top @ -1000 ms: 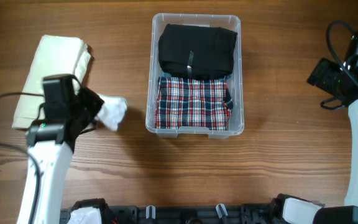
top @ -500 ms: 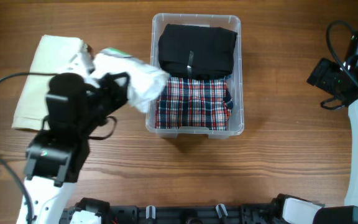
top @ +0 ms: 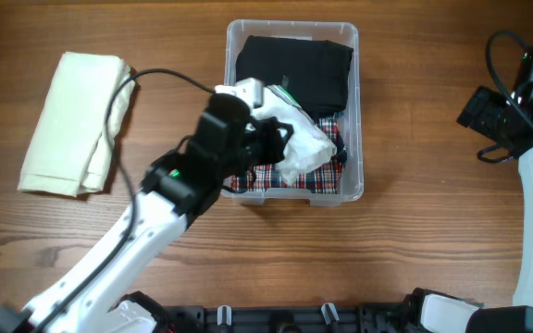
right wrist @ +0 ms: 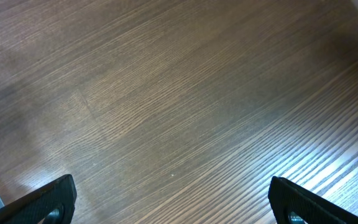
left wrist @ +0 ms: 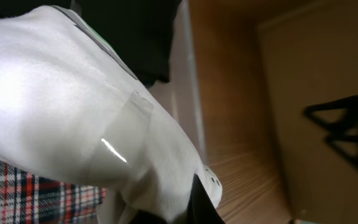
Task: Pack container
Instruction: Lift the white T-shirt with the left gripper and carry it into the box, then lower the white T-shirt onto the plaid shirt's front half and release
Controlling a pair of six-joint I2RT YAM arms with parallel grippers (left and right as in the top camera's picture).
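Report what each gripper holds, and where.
Left gripper: white garment, pinched at its bunched edge, over the container. Right gripper: open, nothing.

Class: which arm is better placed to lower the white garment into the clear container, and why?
Left. The left gripper is shut on the white garment, directly above the container. The right gripper hangs open over the table, far to the side.

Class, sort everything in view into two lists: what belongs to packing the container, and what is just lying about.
Belongs to the job:
container
white garment, held over it by the left gripper
black garment and checked garment, already inside
cream folded cloth, probably next

Lying about:
right gripper, open and idle over the table
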